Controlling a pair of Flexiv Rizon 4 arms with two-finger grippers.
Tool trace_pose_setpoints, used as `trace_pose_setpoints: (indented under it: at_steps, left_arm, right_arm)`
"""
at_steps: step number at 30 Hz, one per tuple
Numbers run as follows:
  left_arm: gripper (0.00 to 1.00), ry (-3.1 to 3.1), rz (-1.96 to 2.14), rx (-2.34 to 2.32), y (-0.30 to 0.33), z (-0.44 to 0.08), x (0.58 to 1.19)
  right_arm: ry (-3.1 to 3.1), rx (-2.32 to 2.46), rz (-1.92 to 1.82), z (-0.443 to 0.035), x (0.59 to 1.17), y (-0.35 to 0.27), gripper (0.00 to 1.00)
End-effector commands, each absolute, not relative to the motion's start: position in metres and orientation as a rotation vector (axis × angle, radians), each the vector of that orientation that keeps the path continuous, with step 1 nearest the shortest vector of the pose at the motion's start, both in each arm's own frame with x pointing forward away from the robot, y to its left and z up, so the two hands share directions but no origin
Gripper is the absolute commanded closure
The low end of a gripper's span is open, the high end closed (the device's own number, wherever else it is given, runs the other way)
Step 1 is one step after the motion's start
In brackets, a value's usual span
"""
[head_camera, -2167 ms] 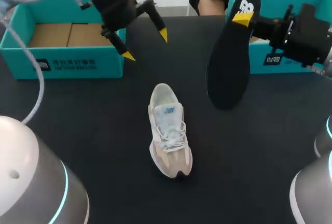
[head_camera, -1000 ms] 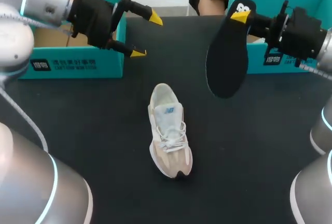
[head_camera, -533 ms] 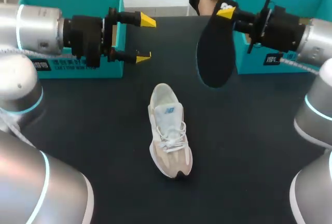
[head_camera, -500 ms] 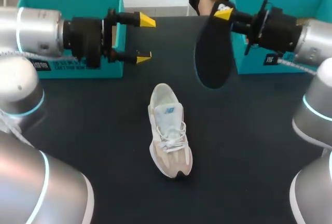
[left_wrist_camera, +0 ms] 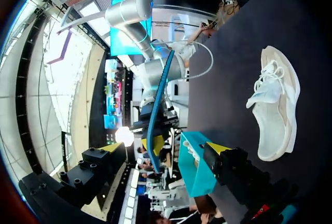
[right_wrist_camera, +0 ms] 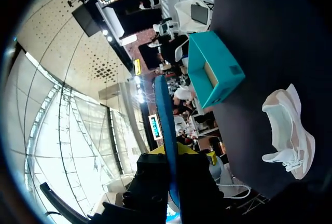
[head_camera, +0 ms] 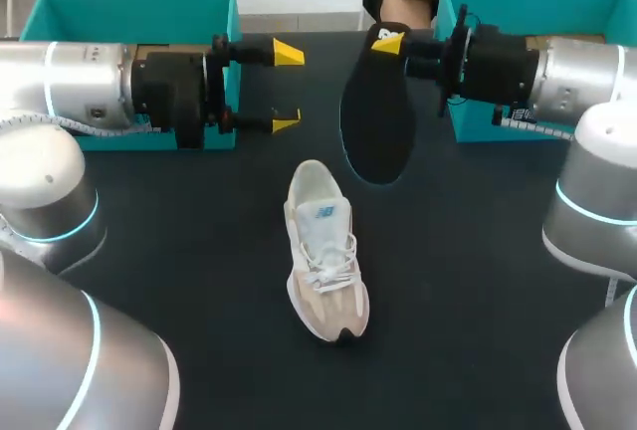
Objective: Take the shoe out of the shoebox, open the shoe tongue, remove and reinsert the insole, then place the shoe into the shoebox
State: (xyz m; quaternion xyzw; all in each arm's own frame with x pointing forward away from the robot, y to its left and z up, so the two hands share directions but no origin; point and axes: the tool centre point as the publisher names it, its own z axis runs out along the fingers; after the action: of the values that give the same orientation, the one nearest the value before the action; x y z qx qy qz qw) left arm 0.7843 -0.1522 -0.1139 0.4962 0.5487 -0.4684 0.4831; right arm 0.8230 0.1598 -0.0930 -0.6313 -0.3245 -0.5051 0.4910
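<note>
Our right hand (head_camera: 390, 42) is clamped on one end of the dark insole (head_camera: 376, 121), which hangs above the counter (head_camera: 478, 271), just beyond the shoe (head_camera: 323, 251). The shoe lies mid-counter, toe at the near end. Our left hand (head_camera: 287, 87) gapes wide, empty, beside the left shoebox (head_camera: 129, 12).

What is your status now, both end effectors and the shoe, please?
Left end effector open, empty. Right end effector shut on insole, held in air. Shoe on table, outside the boxes. Nothing blocks it.
</note>
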Motion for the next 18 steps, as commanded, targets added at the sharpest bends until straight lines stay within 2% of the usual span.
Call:
trace_pose_setpoints:
  at_steps: [1,8,18]
  left_arm:
    - [0.00,1.339,-1.141,1.215,-0.154,-0.112,0.787]
    - [0.00,1.339,-1.141,1.215,-0.154,-0.112,0.787]
    - [0.00,1.264,-1.127,1.236,-0.162,-0.134,0.772]
  right_arm:
    - [-0.790,-1.539,-1.222,-0.092,0.825,0.163,1.00]
    - [-0.790,-1.539,-1.222,-0.092,0.825,0.163,1.00]
    - [-0.788,-1.618,-1.085,-0.118,0.843,0.187,1.00]
